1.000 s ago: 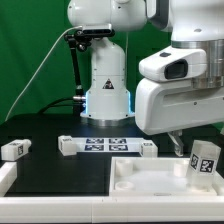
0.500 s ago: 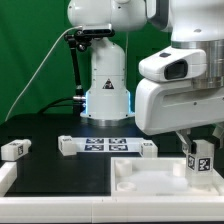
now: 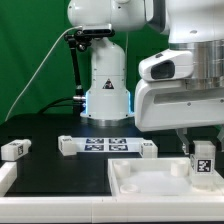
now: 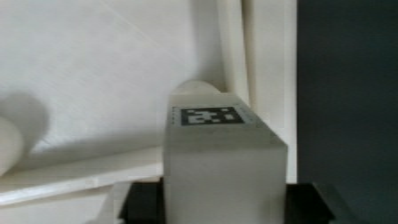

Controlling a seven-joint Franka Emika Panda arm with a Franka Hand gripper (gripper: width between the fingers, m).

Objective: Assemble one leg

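Note:
My gripper [image 3: 200, 146] is shut on a leg [image 3: 203, 160], a short white block with a black-and-white tag facing the camera. I hold it upright over the right near corner of the large white panel [image 3: 150, 182]; its lower end is at the panel, but contact is unclear. In the wrist view the leg [image 4: 222, 150] stands between my two black fingers [image 4: 150, 200], with my gripper [image 4: 226, 205] closed on its sides, above the panel [image 4: 89, 90] near its edge.
Three more legs lie on the black table: one at the exterior view's left [image 3: 13, 149], and one at each end [image 3: 67, 146] [image 3: 147, 149] of the marker board [image 3: 105, 145]. The robot base [image 3: 106, 85] stands behind. A white rim [image 3: 8, 175] borders the near left.
The leg in my gripper has turned from tilted to upright. The other legs have not moved.

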